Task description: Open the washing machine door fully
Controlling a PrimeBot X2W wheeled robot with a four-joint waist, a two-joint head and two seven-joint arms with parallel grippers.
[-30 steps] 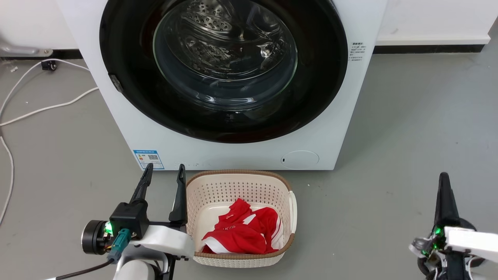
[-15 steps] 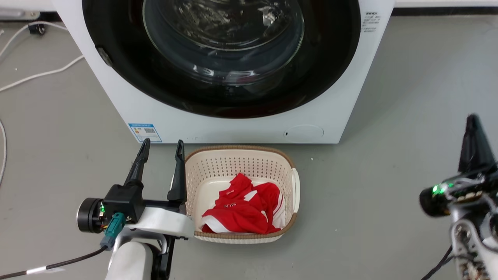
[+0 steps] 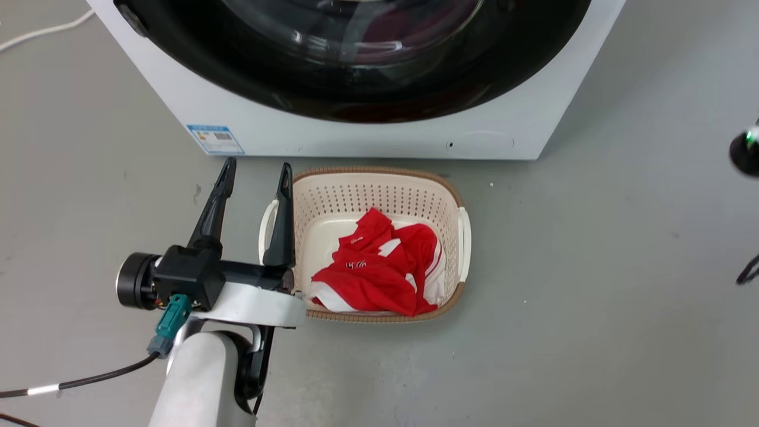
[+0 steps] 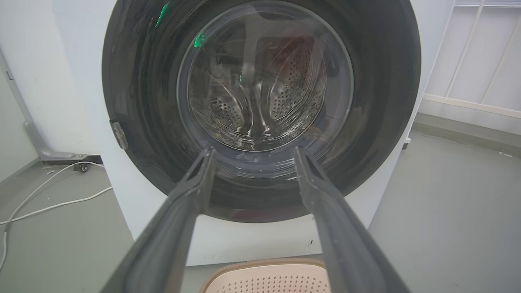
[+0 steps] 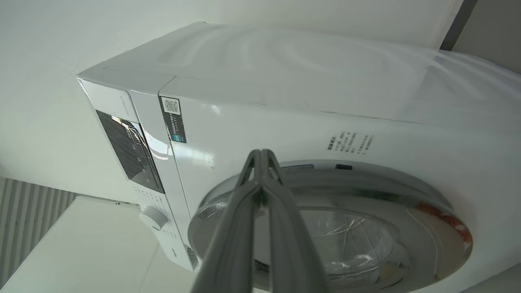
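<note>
- Door (image 4: 260, 81): closed, seated flush in the front of the machine (image 5: 285, 122), directly ahead of the robot.
- Left gripper (image 3: 257, 172): fingers apart, holding nothing. It sits low, just beside the basket (image 3: 373, 171), and aims at the door's lower half.
- Right gripper (image 5: 260, 154): fingers together with nothing between them. It is raised, aimed at the door's rim, and apart from it.
- Step in hand (judged): approach. Neither gripper touches the door.
- Locate the opening edge first. A small grey fitting (image 4: 118, 134) sits on the frame's left side; whether it is catch or hinge cannot be told.
- Hook or grip the frame at the edge opposite the hinge, never the glass.
- Pull along an arc about the hinge rather than straight back, and follow through until the door stops.
- Confirm that the basket, just before the machine's foot, clears the door's lower edge.
- Orientation: the door's face points outward toward the robot, with the glass bulging into the drum.
- Long axis: none, as the door is round. The hinge line is presumably vertical.
</note>
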